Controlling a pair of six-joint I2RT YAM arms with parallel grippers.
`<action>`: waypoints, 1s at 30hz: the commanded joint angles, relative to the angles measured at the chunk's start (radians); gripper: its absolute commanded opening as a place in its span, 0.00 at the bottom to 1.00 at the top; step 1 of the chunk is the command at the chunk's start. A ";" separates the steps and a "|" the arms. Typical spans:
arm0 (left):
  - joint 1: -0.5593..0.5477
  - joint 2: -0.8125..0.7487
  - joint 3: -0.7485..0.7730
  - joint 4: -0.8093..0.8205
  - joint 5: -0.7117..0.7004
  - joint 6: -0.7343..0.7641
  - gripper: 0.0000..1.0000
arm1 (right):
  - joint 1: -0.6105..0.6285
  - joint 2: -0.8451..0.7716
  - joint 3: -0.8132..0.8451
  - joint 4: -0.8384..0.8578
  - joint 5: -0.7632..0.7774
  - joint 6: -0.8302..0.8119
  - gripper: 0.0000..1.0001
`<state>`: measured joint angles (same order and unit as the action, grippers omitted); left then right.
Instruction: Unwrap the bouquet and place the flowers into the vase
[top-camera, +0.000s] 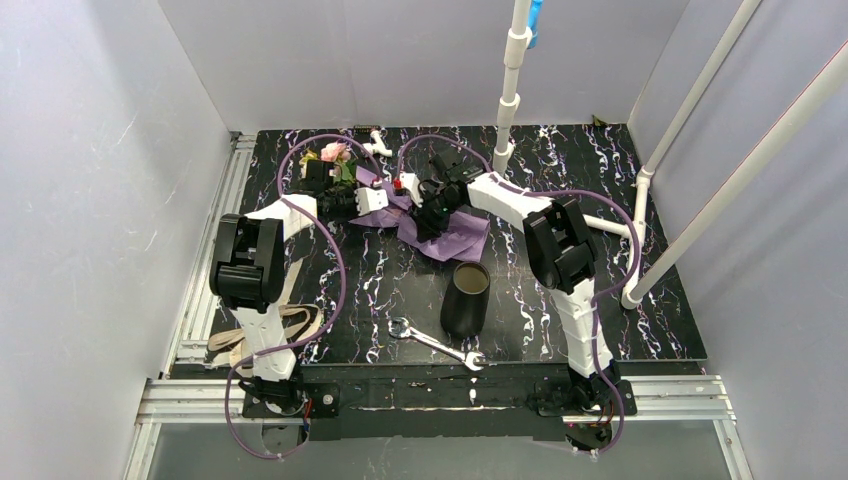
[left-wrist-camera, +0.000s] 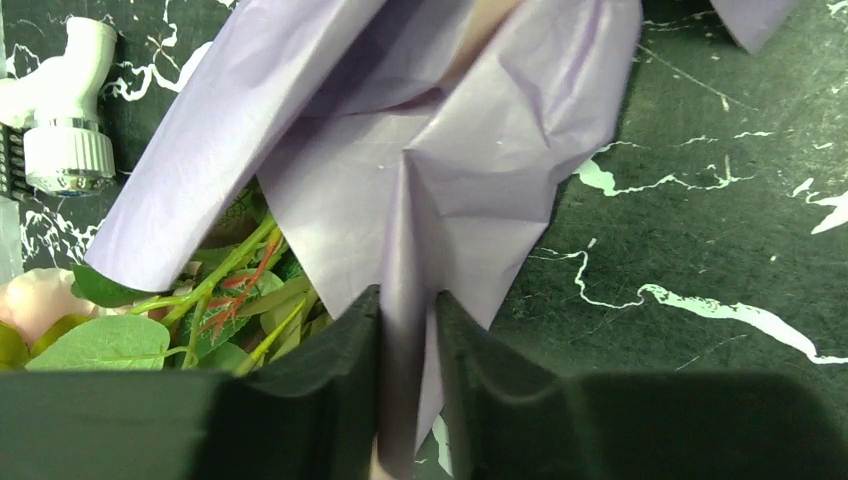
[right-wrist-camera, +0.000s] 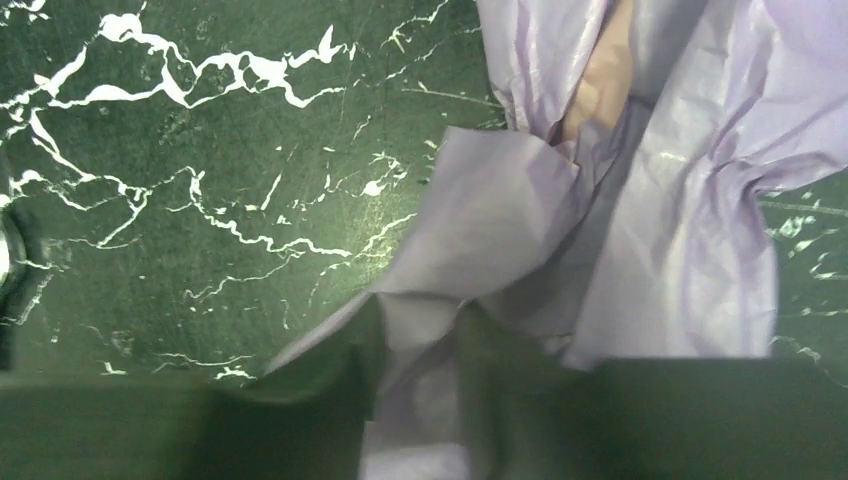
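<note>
Left arm: rises from its base at the near left, elbow high, forearm reaching inward toward the back centre of the table (top-camera: 620, 300); left gripper (top-camera: 388, 199) held low over the bouquet (top-camera: 400, 205). In the left wrist view the left gripper (left-wrist-camera: 408, 330) has its two dark fingers (left-wrist-camera: 325, 375) pinched together on a narrow upright fold of the purple paper (left-wrist-camera: 440, 170), the sheet fanning out beyond them.

Right arm: rises from the near right, elbow bent, forearm angled back and to the left; right gripper (top-camera: 432, 215) meets the bouquet from the opposite side, close to the left one. In the right wrist view the right gripper (right-wrist-camera: 418, 335) has a crumpled fold of the paper (right-wrist-camera: 660, 240) filling the gap between its fingers (right-wrist-camera: 340, 370), touched on both sides, so clamped on the paper; a strip of the pink inner face (right-wrist-camera: 600, 85) shows at the top.

Bouquet: lying flat at the back centre of the table; long axis runs diagonally, the flowers (top-camera: 335, 153) toward the back left, the loosened paper (top-camera: 455, 238) spread toward the front right. Green stems and leaves (left-wrist-camera: 235, 285) and a pale pink rose (left-wrist-camera: 35, 300) protrude from the paper's open end.

Vase (top-camera: 466, 298): black, upright, mouth up, near the paper's front edge but apart from it; a wrench (top-camera: 437, 343) lies just in front of it.
</note>
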<state>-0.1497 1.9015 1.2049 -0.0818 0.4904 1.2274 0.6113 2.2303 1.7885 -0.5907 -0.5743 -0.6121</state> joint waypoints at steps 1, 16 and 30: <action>0.005 -0.051 0.013 -0.014 -0.018 0.008 0.11 | 0.007 0.003 0.032 0.052 -0.002 0.035 0.15; 0.119 -0.117 -0.046 -0.128 0.079 0.196 0.00 | -0.040 -0.084 0.230 0.081 -0.053 0.274 0.01; 0.290 -0.114 0.000 -0.317 0.140 0.457 0.00 | -0.065 -0.079 0.187 0.277 0.488 0.381 0.01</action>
<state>0.1112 1.8320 1.1675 -0.3141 0.5907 1.6100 0.5499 2.1929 1.9747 -0.3920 -0.2398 -0.2485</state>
